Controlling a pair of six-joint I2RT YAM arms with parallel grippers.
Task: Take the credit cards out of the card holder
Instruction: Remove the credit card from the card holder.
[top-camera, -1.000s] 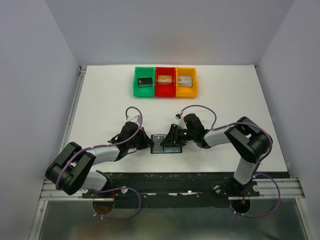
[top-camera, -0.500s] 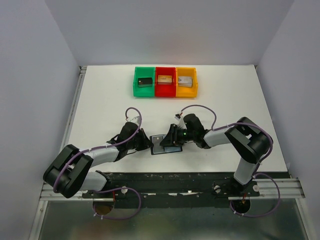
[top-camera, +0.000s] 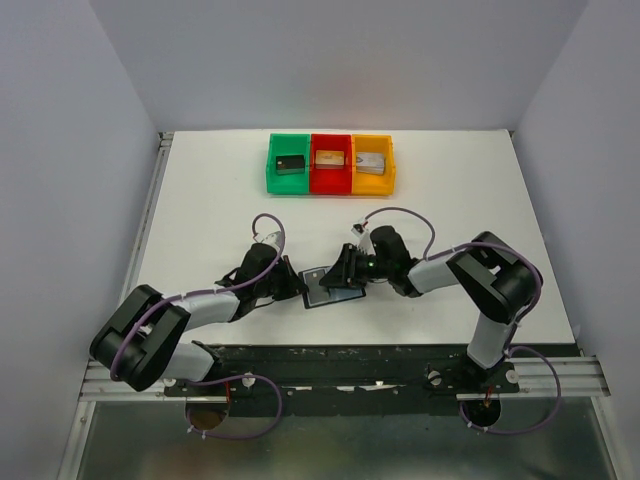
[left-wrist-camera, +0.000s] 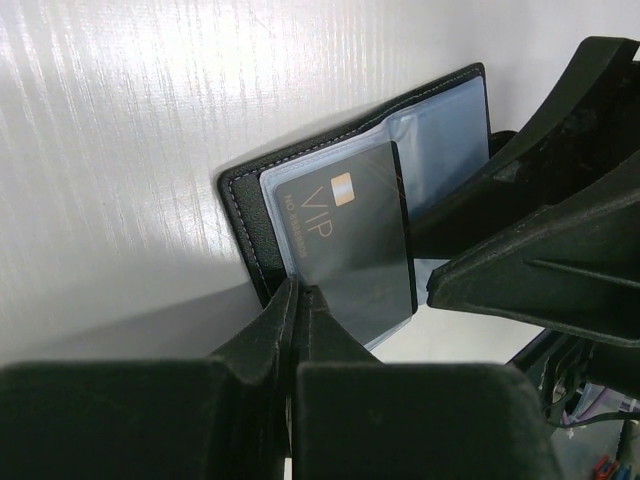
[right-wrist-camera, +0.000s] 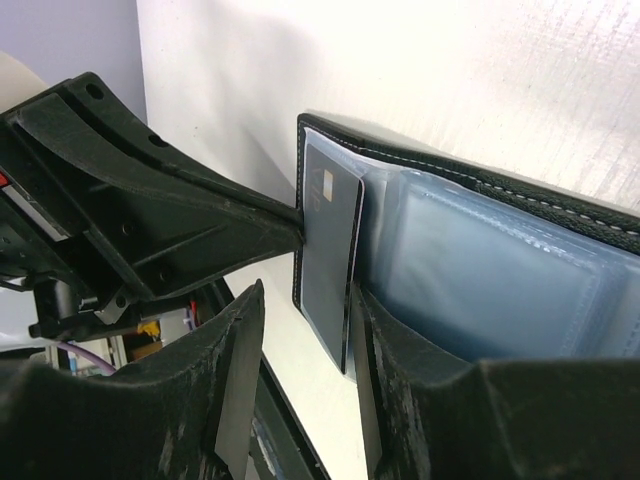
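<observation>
Small flat black bifold card holder lies open on the white worktop, between the two arms and nearer the front edge, clear blue-grey sleeves facing up. One dark credit card marked VIP sticks partway out of a sleeve; no other cards can be made out. Left claw is fully closed, tips at the middle of the holder's left short edge, where cover edge and card edge lie side by side; which of them it pinches cannot be told. Right claw is about half spread, a finger on either side of the card's free end, nothing clamped. Risks:
- If the left pinch also traps the card, a pull would likely drag the whole holder.
- A weak hold-down could let the holder slide or fold shut.
- The thin card could slip off flat fingers.

At the far side, the green plastic bin holds a black block, the red bin a tan block, and the yellow bin a silver block.
</observation>
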